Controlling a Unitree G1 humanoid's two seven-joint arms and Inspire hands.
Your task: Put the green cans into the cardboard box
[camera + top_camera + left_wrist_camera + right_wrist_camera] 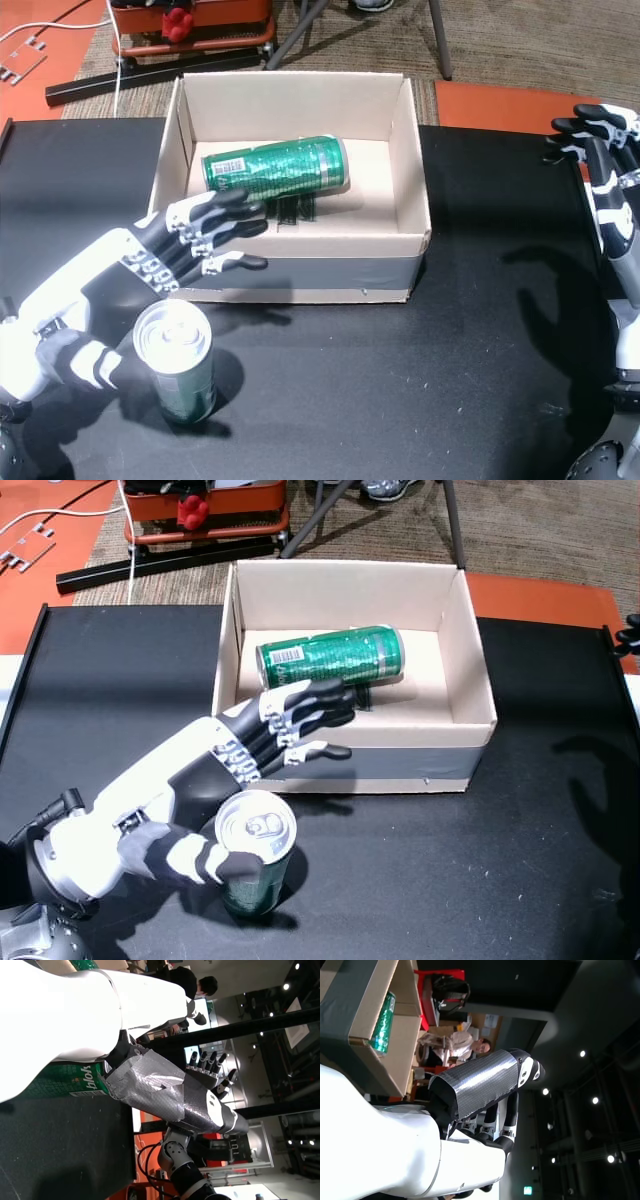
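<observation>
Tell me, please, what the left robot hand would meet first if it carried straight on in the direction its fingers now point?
Most likely the green can lying on its side in the cardboard box. The left robot hand has its fingertips over the box's near wall, aimed at that can, though depth is hard to judge.

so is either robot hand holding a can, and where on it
Neither. The left robot hand is open beside the upright green metal can, thumb near its side; the right robot hand is empty.
</observation>
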